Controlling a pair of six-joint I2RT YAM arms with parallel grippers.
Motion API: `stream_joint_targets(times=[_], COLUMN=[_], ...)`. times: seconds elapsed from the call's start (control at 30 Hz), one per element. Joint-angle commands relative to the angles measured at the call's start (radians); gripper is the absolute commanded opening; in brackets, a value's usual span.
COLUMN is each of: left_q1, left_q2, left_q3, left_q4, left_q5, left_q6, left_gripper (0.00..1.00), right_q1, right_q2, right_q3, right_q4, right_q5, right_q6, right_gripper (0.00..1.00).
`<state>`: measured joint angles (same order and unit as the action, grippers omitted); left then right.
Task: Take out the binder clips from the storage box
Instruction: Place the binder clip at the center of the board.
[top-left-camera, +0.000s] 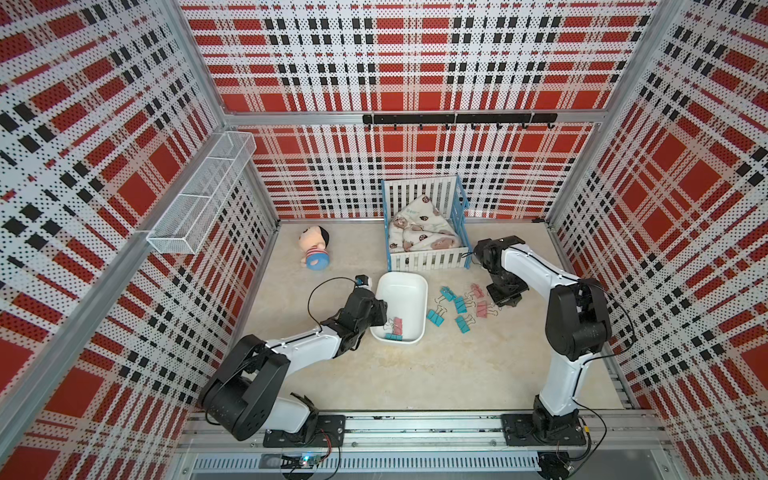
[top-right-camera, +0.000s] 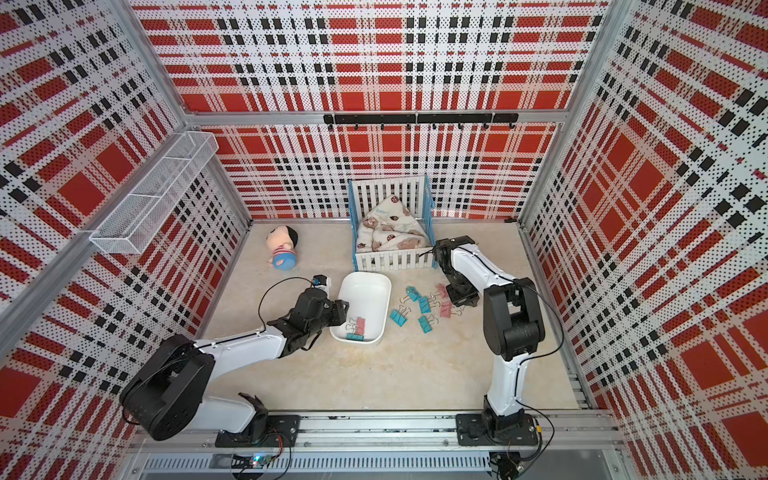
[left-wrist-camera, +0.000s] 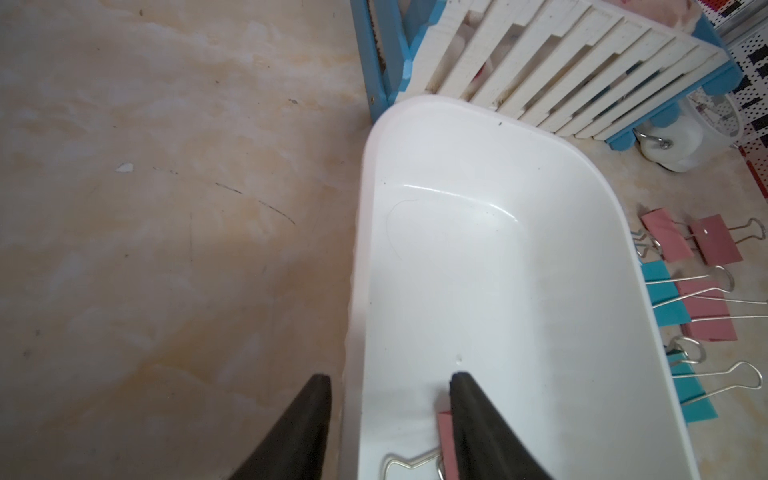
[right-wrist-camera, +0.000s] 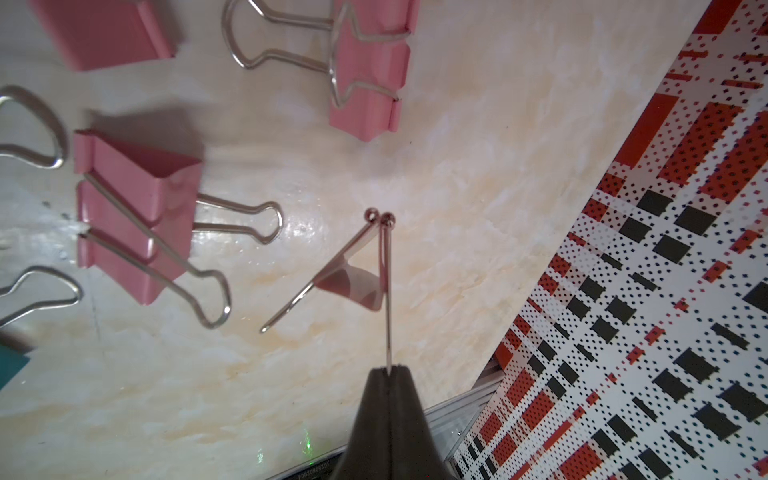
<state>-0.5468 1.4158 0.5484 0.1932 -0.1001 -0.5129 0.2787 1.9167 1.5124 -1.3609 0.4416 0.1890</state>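
Your right hand (right-wrist-camera: 388, 370) pinches a pink binder clip (right-wrist-camera: 357, 286) by its wire handle (right-wrist-camera: 388, 316); your left hand (left-wrist-camera: 390, 375) straddles the storage box (left-wrist-camera: 457, 141) wall.

Some binder clips (top-left-camera: 394, 329) lie in the storage box (top-left-camera: 402, 296); others (top-left-camera: 459, 305) right of it.

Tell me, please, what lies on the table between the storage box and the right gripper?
Teal and pink binder clips lie scattered on the table between the storage box and the right gripper; both top views show them.
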Motion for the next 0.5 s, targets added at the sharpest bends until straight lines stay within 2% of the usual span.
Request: stream_joint_targets(times=[0.0,0.47], left_q1=[-0.004,-0.005], left_q2=[-0.013,-0.023], left_q3=[-0.005,-0.016], left_q4=[0.024,0.047], left_q5=[0.018,0.029], left_q6=[0.018,0.015], left_gripper=[0.53,0.53], right_q1=[-0.015,-0.021], right_q2=[0.017,0.082], right_q3=[0.023,0.025], right_q4=[-0.026,-0.028], right_q5=[0.025,0.041], right_q6=[0.014,0.017], right_gripper=[0.01,0.01])
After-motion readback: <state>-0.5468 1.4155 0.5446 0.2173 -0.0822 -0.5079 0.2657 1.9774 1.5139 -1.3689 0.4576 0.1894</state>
